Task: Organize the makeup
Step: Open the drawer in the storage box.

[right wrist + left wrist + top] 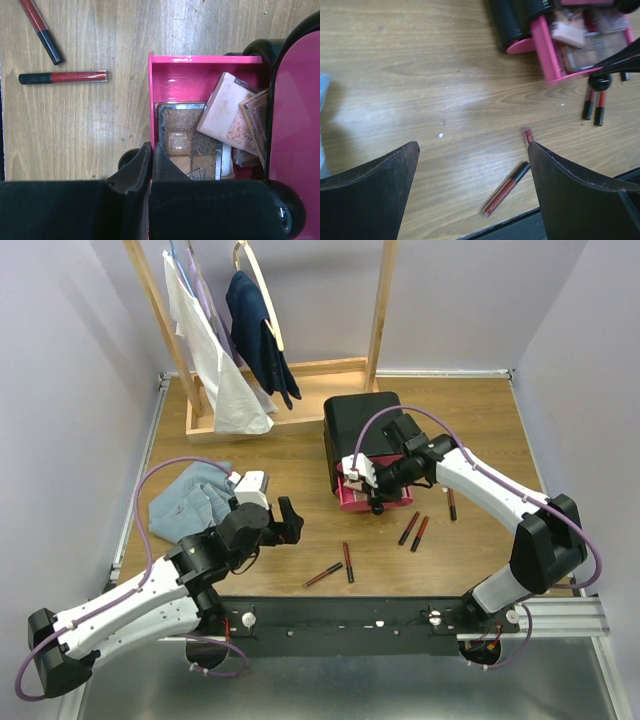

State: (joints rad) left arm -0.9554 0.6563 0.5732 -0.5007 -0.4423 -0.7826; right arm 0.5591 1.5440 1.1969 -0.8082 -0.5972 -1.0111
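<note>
The bottom pink drawer (350,500) of the black box (362,420) is pulled out. My right gripper (152,150) is shut on the drawer's front wall (151,100), one finger inside and one outside. In the drawer lie a brown eyeshadow palette (190,145) and a pink case (227,112), with more cases stacked at the right. Several lip tubes lie loose on the table: two (348,562) (323,575) near the front edge and two (409,528) (420,533) by the drawer. My left gripper (285,520) hangs open above the table, with a lip tube (507,188) below it.
A light blue cloth (190,500) lies at the left beside my left arm. A wooden rack with hanging clothes (240,340) stands at the back left. Another lip tube (452,504) lies right of the drawer, under my right arm. A black rail (350,625) runs along the near table edge.
</note>
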